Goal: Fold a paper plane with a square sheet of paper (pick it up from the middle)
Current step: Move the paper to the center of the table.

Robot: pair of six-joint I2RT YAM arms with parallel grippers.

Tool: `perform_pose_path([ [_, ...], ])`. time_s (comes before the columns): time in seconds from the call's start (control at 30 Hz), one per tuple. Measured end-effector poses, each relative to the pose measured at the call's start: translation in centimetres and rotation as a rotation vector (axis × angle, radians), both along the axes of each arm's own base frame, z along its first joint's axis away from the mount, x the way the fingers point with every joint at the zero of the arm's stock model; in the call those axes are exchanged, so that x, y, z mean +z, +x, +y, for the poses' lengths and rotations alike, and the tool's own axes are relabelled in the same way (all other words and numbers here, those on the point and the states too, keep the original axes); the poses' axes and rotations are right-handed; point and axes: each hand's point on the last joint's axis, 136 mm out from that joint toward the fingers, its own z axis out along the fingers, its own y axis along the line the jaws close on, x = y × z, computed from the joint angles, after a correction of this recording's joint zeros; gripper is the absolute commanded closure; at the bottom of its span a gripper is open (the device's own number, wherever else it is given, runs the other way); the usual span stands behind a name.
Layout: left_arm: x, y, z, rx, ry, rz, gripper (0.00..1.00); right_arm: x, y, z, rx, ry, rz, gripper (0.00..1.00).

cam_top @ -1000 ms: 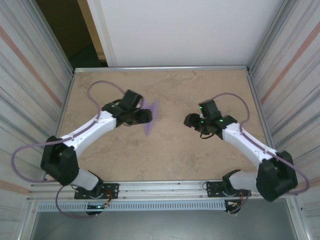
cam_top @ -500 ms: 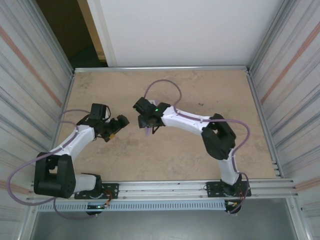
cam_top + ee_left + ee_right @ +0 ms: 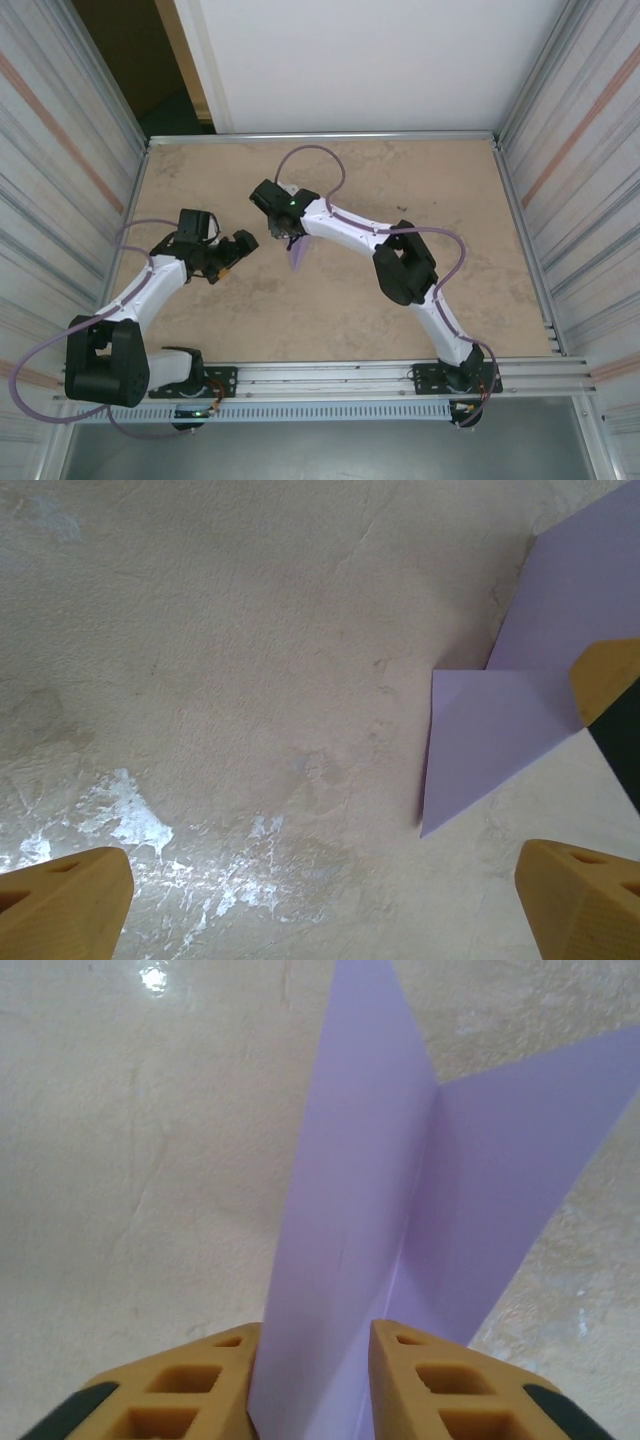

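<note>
The lavender sheet of paper (image 3: 297,257) is folded into a pointed shape with a raised flap, left of the table's middle. My right gripper (image 3: 288,232) reaches across from the right and is closing on that paper; in the right wrist view the paper (image 3: 350,1210) fills the gap in the right gripper (image 3: 315,1340), touching both yellow fingers. My left gripper (image 3: 237,248) stands open just left of the paper, holding nothing. In the left wrist view the paper's corner (image 3: 480,730) lies on the table ahead of the wide-open left gripper (image 3: 320,910), with a finger of the right gripper by it.
The tan tabletop (image 3: 400,180) is boxed in by corrugated walls left (image 3: 60,150) and right (image 3: 580,150). A metal rail (image 3: 330,375) runs along the near edge. The right arm's elbow (image 3: 400,265) sits over the table's right half. A white scuff (image 3: 130,820) marks the surface.
The left gripper let go of the paper and drew back to the left, open wide. The right arm swung across from the right side and is closing its jaws onto the paper.
</note>
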Motion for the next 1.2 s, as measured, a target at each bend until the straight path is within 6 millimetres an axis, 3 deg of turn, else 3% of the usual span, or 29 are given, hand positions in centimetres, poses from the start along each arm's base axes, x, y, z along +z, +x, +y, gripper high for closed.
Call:
perform_pose_path([
  [0.07, 0.1, 0.1, -0.2, -0.005, -0.008, -0.004, 0.01, -0.1, 0.3, -0.6, -0.020, -0.002, 0.007, 0.91],
  [0.23, 0.6, 0.4, -0.8, -0.026, -0.044, -0.023, 0.02, -0.1, 1.0, -1.5, -0.042, 0.018, 0.015, 0.93],
  [0.4, 1.1, 0.9, -1.9, -0.061, -0.090, -0.051, 0.02, 0.3, -0.5, -3.7, -0.042, 0.124, 0.055, 0.93],
  [0.77, 0.6, 0.3, -8.2, -0.248, -0.136, -0.067, 0.06, 3.9, -2.9, -9.0, -0.074, 0.456, 0.030, 0.92],
  [1.03, 0.1, -0.3, -14.0, -0.363, -0.197, -0.077, 0.29, 1.3, -6.2, -13.5, -0.155, 0.519, 0.055, 0.92],
  [1.2, -0.2, -0.9, -17.2, -0.408, -0.242, -0.083, 0.43, 0.1, -7.7, -15.2, -0.205, 0.540, 0.065, 0.90],
])
